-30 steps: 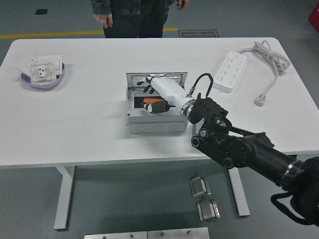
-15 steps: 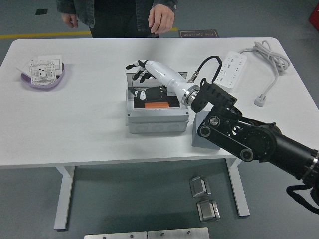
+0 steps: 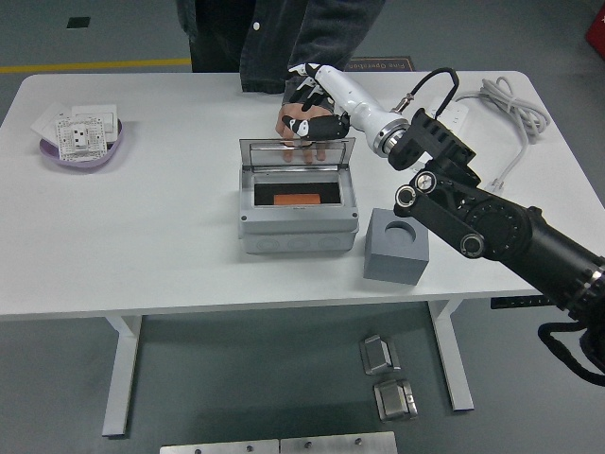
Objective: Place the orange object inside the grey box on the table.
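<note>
Behind right hand (image 3: pixel 309 104), person's hand (image 3: pixel 301 135) part-hidden.

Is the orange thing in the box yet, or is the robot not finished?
It looks done: the orange object lies inside the open grey box. The right hand is empty and raised beyond the box, near a person's hand. Nothing seems left.

My right hand (image 3: pixel 310 99) has released the orange object (image 3: pixel 296 200) into the grey box (image 3: pixel 297 210) and risen clear. A person's hand (image 3: pixel 301 130) now reaches the lid.
</note>
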